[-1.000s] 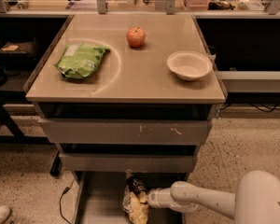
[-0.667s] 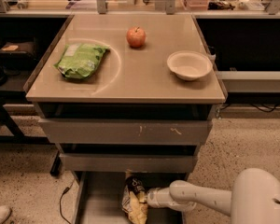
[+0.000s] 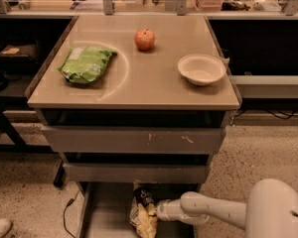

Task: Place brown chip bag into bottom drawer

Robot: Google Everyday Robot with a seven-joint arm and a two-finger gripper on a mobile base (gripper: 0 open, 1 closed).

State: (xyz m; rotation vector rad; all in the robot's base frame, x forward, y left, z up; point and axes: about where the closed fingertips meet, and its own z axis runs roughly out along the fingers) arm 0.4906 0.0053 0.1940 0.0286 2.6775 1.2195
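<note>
Speckled floor [image 3: 25,182], grey cabinet [image 3: 134,140], lower centre of frame: bottom drawer [image 3: 105,213] stands open, brown chip bag [image 3: 141,217] inside it, long axis running up-frame to down-frame. Gripper [image 3: 155,211] enters from lower right, against the bag's right edge. Whether it clamps the bag or is free cannot be told.

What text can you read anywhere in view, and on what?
No text can be read in full.
brown chip bag: white lettering, too blurred to read.
green chip bag: pale label patch, too blurred to read.
The gripper, against the brown chip bag down at the bottom drawer, shows no marking.
</note>
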